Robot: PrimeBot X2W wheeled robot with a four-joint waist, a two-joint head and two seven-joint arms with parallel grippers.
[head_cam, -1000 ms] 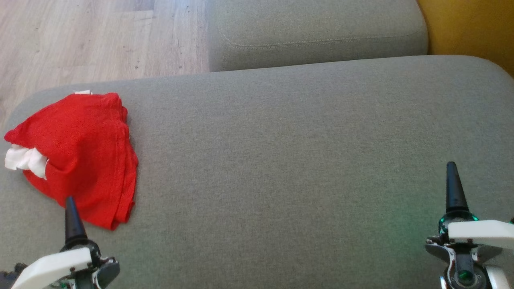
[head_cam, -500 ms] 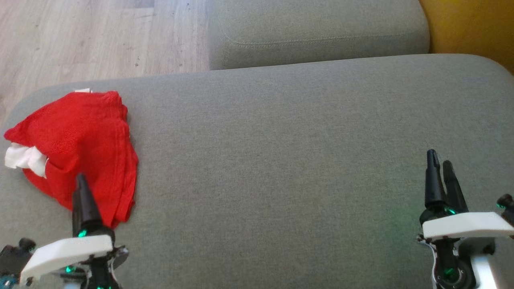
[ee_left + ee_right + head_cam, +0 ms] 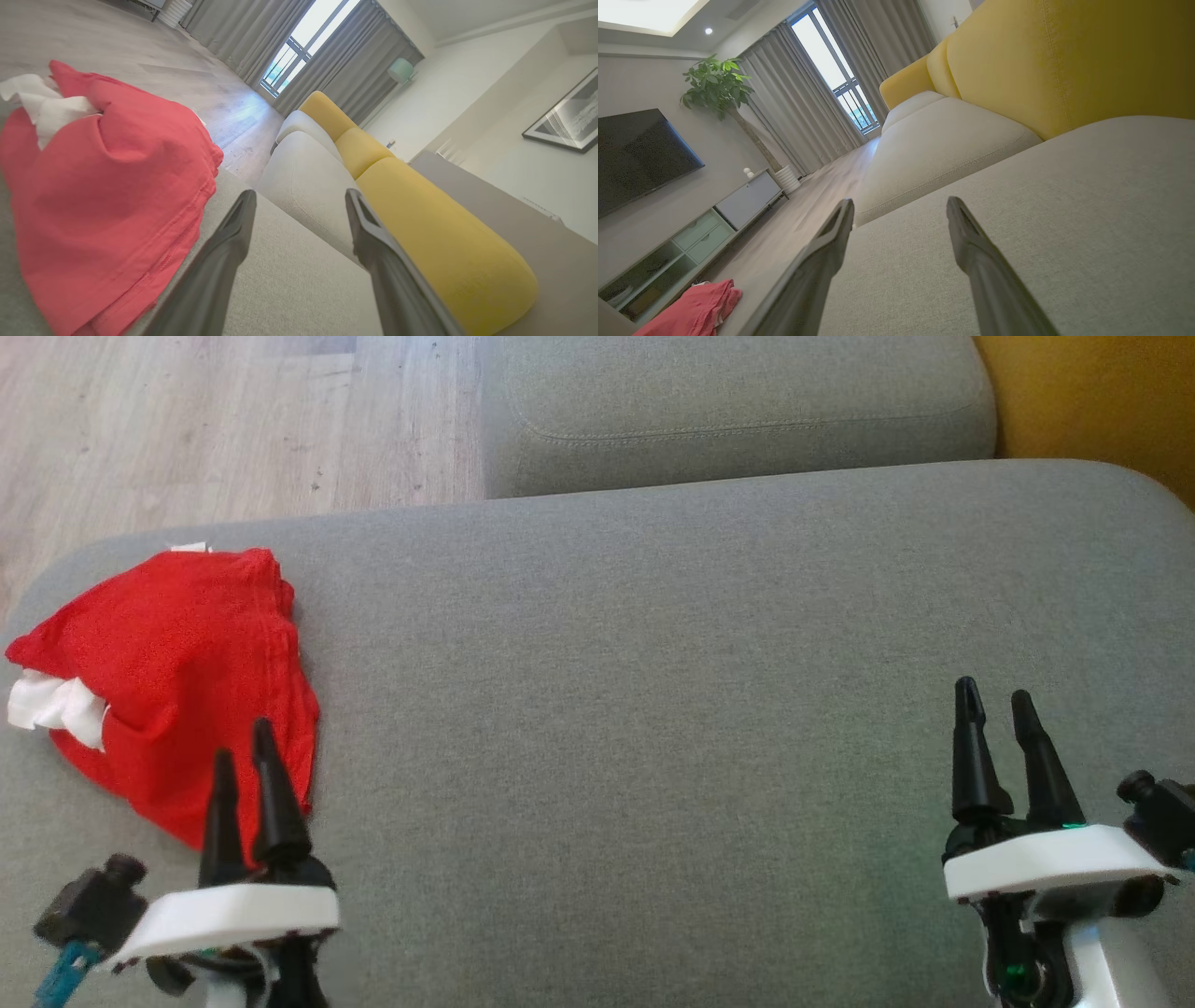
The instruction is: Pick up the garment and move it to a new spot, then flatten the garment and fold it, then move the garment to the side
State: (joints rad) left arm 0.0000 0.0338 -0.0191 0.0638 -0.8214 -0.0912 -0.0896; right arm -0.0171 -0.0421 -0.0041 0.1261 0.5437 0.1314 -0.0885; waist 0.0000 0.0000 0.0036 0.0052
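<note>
Grey sofa seat cushion (image 3: 653, 709) takes up most of the head view. Wood floor (image 3: 187, 420) shows past its far left corner, a second cushion (image 3: 738, 411) sits behind it, and there's a bit of yellow backrest (image 3: 1092, 401) top right.

So, compared to a second ago, both arms have come forward. Back then only one dark finger showed on each side; now you can see both fingers of each gripper. The left gripper (image 3: 242, 739) has slid right and further up the view. Its tips now overlap the near right corner of the red garment (image 3: 177, 653) instead of its near hem. The right gripper (image 3: 993, 689) has drifted left and forward a little too. The garment hasn't budged: same crumpled heap at the left end of the cushion, with white fabric (image 3: 51, 705) sticking out on its left side.

Pose-wise, both grippers point away from the robot, low over the cushion, jaws spread wide and holding nothing. In the left wrist view the garment sits just left of the left-hand finger, and bare cushion shows in the gap between the fingers. Can't tell if that finger actually touches the cloth. The right gripper is well apart from the garment, over bare cushion.

Count: one garment, two grippers with two fingers each, two grey cushions.
</note>
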